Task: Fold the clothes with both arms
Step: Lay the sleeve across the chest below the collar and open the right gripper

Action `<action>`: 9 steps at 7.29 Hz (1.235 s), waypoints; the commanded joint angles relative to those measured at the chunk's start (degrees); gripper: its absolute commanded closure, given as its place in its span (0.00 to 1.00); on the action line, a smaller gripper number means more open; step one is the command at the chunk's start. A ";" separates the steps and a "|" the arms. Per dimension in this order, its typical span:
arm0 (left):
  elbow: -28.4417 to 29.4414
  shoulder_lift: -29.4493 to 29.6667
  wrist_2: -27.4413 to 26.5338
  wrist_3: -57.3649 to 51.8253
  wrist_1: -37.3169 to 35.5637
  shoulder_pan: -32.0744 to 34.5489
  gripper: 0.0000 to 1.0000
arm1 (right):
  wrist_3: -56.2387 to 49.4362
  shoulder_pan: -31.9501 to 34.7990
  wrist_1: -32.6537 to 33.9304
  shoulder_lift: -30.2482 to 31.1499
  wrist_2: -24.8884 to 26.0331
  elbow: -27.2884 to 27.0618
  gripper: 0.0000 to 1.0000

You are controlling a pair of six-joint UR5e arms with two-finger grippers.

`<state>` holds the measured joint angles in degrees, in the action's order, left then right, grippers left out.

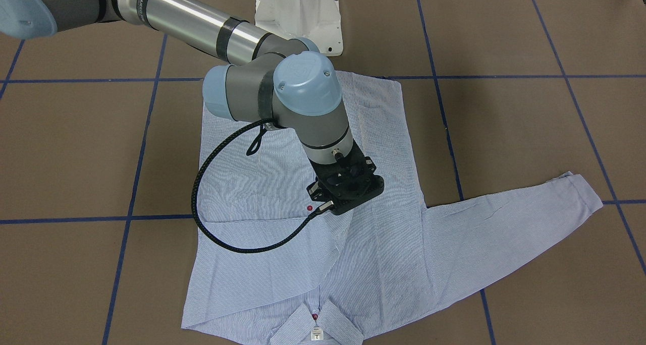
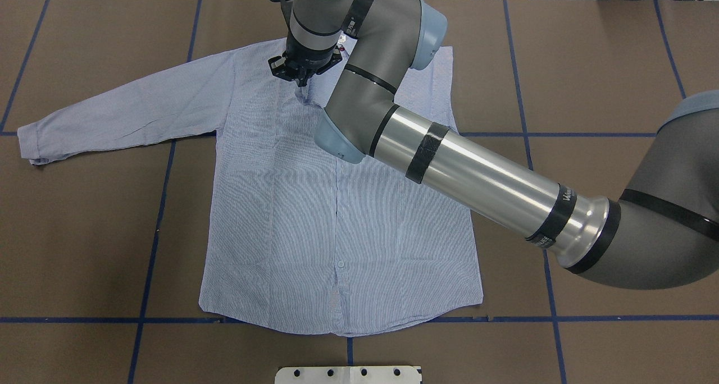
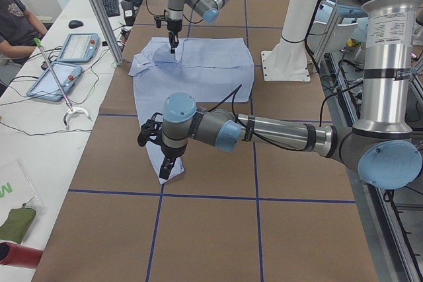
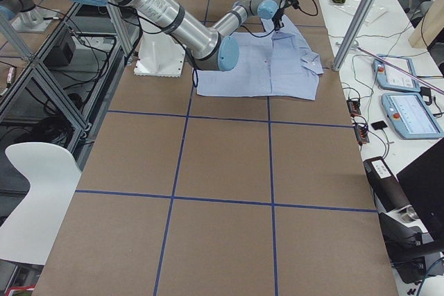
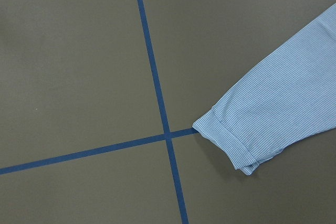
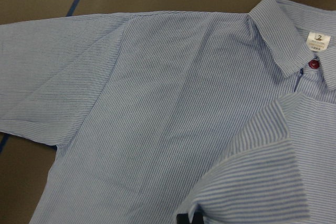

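The light blue striped shirt (image 2: 314, 232) lies flat, front up, with its collar (image 1: 315, 325) at the far side from the robot. Its left sleeve (image 2: 123, 112) stretches out sideways, and the cuff (image 5: 236, 140) rests on a blue tape cross. The other sleeve is folded across the chest. My right gripper (image 2: 301, 81) hangs over the chest below the collar, shut on that sleeve's cuff (image 6: 262, 150), which bunches up close to the right wrist camera. My left gripper (image 3: 165, 168) hovers by the outstretched cuff; I cannot tell if it is open or shut.
The white pedestal (image 1: 298, 12) stands at the robot's side of the brown table, which is crossed by blue tape lines (image 2: 157, 227). A side table with tablets (image 3: 73, 47), a metal post (image 3: 99, 11) and a seated person (image 3: 16, 18) lies beyond the collar side.
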<state>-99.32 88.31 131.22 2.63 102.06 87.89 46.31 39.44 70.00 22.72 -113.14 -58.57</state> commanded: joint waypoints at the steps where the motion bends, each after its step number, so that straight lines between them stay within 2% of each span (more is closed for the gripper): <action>1: 0.00 0.02 0.00 0.01 -0.02 0.00 0.01 | 0.01 -2.43 -0.30 -4.42 5.19 5.82 1.00; 2: -0.09 0.02 0.00 0.09 -0.02 0.00 0.01 | 0.01 -3.66 -3.26 -4.44 7.91 6.19 1.00; 3: -0.09 0.02 0.00 0.18 -0.02 0.00 0.01 | 0.09 -6.19 -4.86 -4.44 14.72 5.84 0.02; 7: 0.18 -0.07 0.00 0.27 -0.02 0.00 0.01 | 4.74 -7.10 -4.44 -4.61 15.85 3.30 0.00; 8: 0.44 0.11 0.09 1.14 0.16 0.00 0.01 | 5.97 -7.01 -2.43 -4.44 15.24 1.55 0.00; 9: 0.61 0.20 0.00 5.32 2.33 -0.52 0.01 | 7.11 -6.83 3.42 -4.09 13.49 -2.12 0.00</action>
<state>-98.95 88.36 131.26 4.44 102.66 87.76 51.92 32.47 68.23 18.31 -98.10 -57.16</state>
